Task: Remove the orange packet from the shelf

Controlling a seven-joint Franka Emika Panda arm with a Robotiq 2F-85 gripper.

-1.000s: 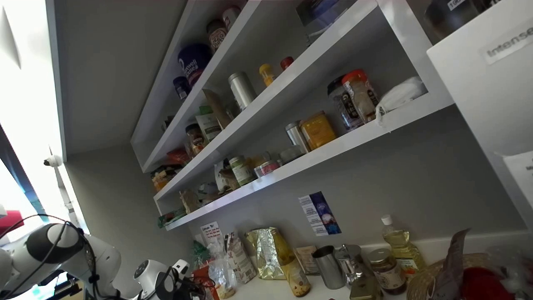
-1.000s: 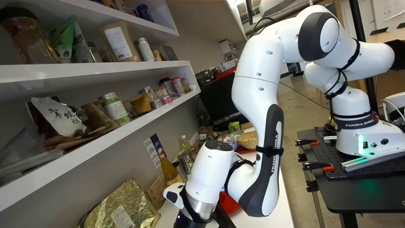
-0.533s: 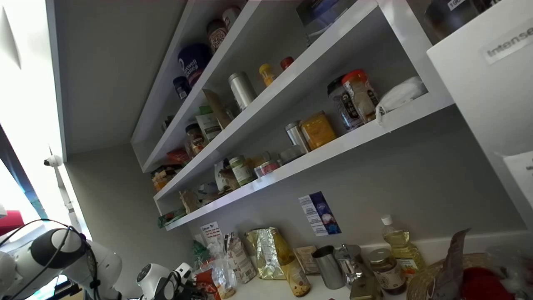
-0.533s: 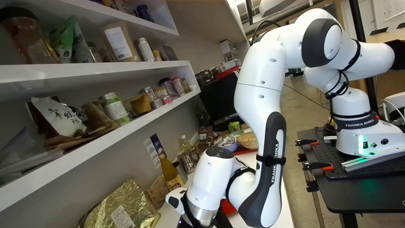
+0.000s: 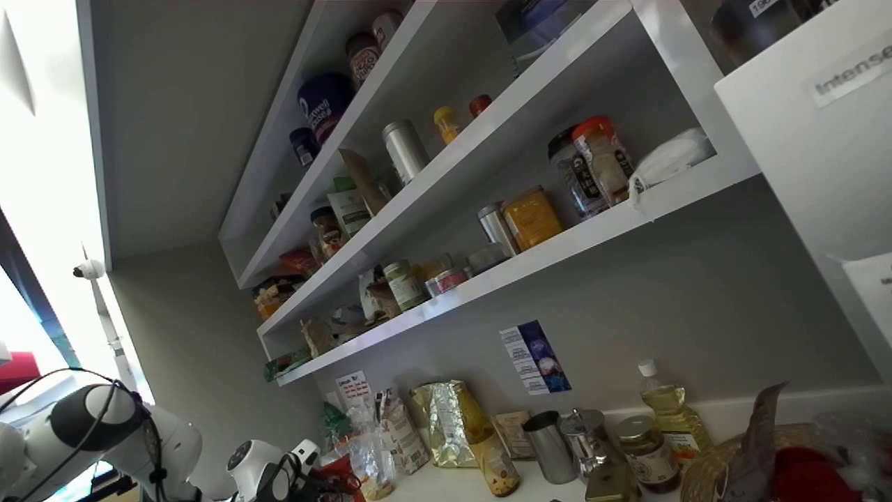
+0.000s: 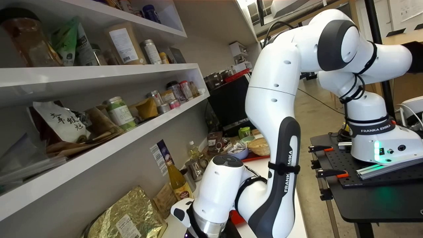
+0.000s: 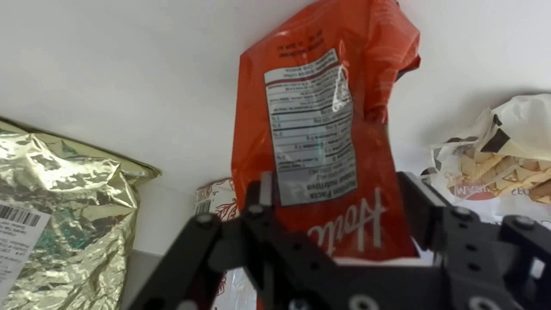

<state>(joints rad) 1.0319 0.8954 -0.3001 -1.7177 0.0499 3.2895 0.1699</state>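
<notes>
The orange packet (image 7: 314,99) fills the middle of the wrist view, its white print upside down, over the white counter (image 7: 129,86). My gripper (image 7: 338,189) is open, its jaws wide apart across the packet's lower part. The left finger (image 7: 266,189) overlaps the packet, while the right one stands along its edge; I cannot tell whether either touches. In an exterior view, part of the packet (image 5: 341,474) shows beside the arm's end at the bottom. The white shelf (image 6: 99,153) runs above the counter in both exterior views, away from the gripper.
A gold foil bag (image 7: 77,202) stands to one side of the packet and a clear-windowed bag (image 7: 508,168) to the other. A red-and-white bag (image 7: 215,198) is close behind the left finger. Bottles, jugs and a basket (image 6: 259,147) stand farther along the counter.
The jaws have opened over the last second. The arm's elbow has come down a little, and the hand has shifted only slightly. Things on the shelves have not moved.
</notes>
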